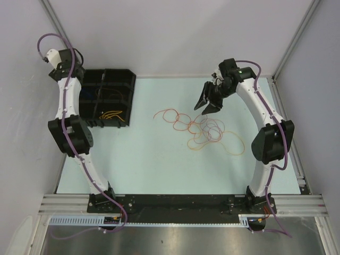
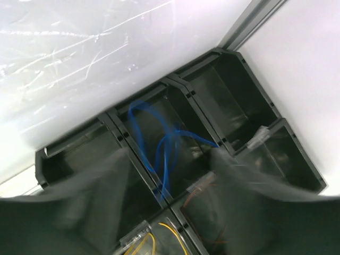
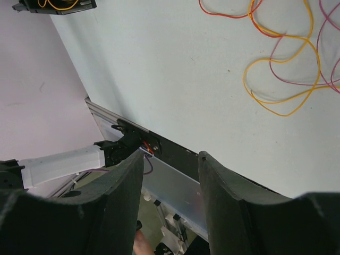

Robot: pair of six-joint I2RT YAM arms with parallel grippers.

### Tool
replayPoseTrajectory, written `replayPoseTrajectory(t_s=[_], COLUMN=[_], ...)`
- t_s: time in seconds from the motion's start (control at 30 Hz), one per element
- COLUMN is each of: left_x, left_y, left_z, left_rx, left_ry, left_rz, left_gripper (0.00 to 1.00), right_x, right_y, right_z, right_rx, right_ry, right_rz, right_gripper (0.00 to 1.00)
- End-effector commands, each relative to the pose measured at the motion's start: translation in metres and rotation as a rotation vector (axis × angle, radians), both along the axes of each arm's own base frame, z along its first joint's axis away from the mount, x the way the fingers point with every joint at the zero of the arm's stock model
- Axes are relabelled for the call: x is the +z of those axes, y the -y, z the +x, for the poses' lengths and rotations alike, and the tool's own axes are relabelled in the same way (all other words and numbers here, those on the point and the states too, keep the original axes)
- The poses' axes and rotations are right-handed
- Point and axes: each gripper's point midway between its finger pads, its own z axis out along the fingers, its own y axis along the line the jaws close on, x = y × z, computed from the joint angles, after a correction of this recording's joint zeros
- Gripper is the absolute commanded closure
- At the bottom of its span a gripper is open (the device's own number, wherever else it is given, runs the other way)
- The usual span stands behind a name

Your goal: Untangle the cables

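A tangle of thin cables (image 1: 204,130), orange, red, yellow and pinkish-purple, lies on the pale table right of centre. One red-orange loop (image 1: 170,116) trails off to its left. My right gripper (image 1: 208,103) hangs open high above the tangle's back edge. In the right wrist view its fingers (image 3: 127,186) hold nothing, and the yellow cable (image 3: 281,79) and red cable (image 3: 228,13) lie on the table beyond. My left gripper (image 2: 169,156) hovers over the black bin (image 2: 241,79), its blurred fingers spread apart. A blue cable (image 2: 164,154) lies in the compartment below them.
The black divided bin (image 1: 119,79) stands at the back left. A yellow cable (image 1: 112,114) lies in its front compartment, and an orange one (image 2: 210,186) in the neighbouring one. White walls close the back and sides. A metal rail (image 1: 175,202) runs along the near edge.
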Motion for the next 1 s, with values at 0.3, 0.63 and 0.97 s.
replayPoseTrajectory(t_s=[0.3,0.63,0.97], left_x=[0.016,0.014,-0.007], left_y=[0.004,0.093,0.263], left_z=[0.006,-0.018,-0.049], left_rx=[-0.048,-0.317,-0.839], left_ry=[0.059,0.061,-0.005], left_rz=[-0.011,-0.073,-0.127], left_gripper=[0.00,0.00,0.02], right_x=[0.006,0.015,0.006], right_y=[-0.003,-0.002,0.016], right_z=[0.006,0.006,0.001], right_rx=[0.000,-0.001,-0.052], right_ry=[0.004,0.045,0.094], right_rz=[0.011,0.018,-0.083], right_gripper=[0.50,0.50,0.50])
